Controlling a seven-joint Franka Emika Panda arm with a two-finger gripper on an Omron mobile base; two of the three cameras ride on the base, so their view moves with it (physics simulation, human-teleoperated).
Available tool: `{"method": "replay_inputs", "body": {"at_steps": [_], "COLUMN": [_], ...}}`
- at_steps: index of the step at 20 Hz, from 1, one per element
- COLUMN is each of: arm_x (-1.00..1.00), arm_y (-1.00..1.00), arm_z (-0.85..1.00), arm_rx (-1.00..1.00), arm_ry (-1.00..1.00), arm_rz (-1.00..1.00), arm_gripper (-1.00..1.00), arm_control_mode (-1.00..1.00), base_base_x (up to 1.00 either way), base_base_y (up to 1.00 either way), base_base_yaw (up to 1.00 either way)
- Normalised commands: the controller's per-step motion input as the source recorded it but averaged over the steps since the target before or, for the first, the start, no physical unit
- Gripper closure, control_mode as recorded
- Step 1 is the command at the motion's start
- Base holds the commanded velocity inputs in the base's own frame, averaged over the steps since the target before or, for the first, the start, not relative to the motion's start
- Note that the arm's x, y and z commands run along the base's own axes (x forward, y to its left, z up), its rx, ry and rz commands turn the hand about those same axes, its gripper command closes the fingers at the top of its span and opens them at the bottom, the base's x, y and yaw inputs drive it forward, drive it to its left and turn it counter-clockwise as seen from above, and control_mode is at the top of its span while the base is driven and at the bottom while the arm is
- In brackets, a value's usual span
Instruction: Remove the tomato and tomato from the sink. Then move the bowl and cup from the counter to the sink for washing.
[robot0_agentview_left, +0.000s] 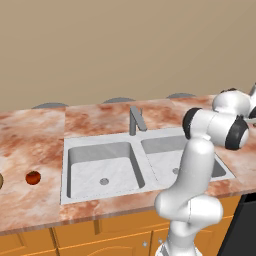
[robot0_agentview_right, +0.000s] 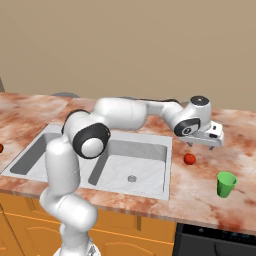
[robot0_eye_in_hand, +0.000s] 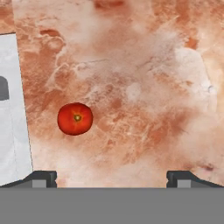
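Observation:
The brighter red tomato (robot0_agentview_right: 189, 159) lies on the marbled counter (robot0_agentview_right: 200, 195) just right of the sink (robot0_agentview_right: 150, 140). My gripper (robot0_agentview_right: 200, 145) hangs a little above it, open and empty. In the hand view this tomato (robot0_eye_in_hand: 75, 118) sits left of centre, and the gripper (robot0_eye_in_hand: 112, 179) has its dark fingertips (robot0_eye_in_hand: 41, 177) spread wide. The green cup (robot0_agentview_right: 226, 184) stands upright on the counter, nearer the front edge and right of the tomato. The darker tomato (robot0_agentview_left: 33, 177) rests on the counter left of the sink (robot0_agentview_left: 75, 145). A tan sliver of the bowl (robot0_agentview_left: 1, 180) shows at the frame's left edge.
Both basins (robot0_agentview_left: 102, 167) hold nothing, and the grey faucet (robot0_agentview_left: 135, 120) rises behind the divider. A beige wall backs the counter. A dark appliance top (robot0_agentview_right: 220, 240) lies below the counter's right end. The sink's pale rim (robot0_eye_in_hand: 13, 109) runs along the left of the hand view.

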Motion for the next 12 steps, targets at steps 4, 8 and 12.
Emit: {"method": "replay_inputs", "body": {"at_steps": [4, 8, 12], "arm_x": [-0.32, -0.3, -0.27], "arm_y": [0.0, 0.02, 0.1], "arm_z": [0.24, 0.2, 0.17], "arm_rx": [-0.01, 0.0, -0.02], "arm_ry": [0.0, 0.0, 0.0], "arm_rz": [0.0, 0.0, 0.0], "arm_gripper": [-1.0, -1.0, -1.0], "arm_control_mode": [-1.0, -1.0, -1.0], "base_base_x": [0.0, 0.0, 0.0], "base_base_y": [0.0, 0.0, 0.0], "base_base_yaw": [0.0, 0.0, 0.0]}}
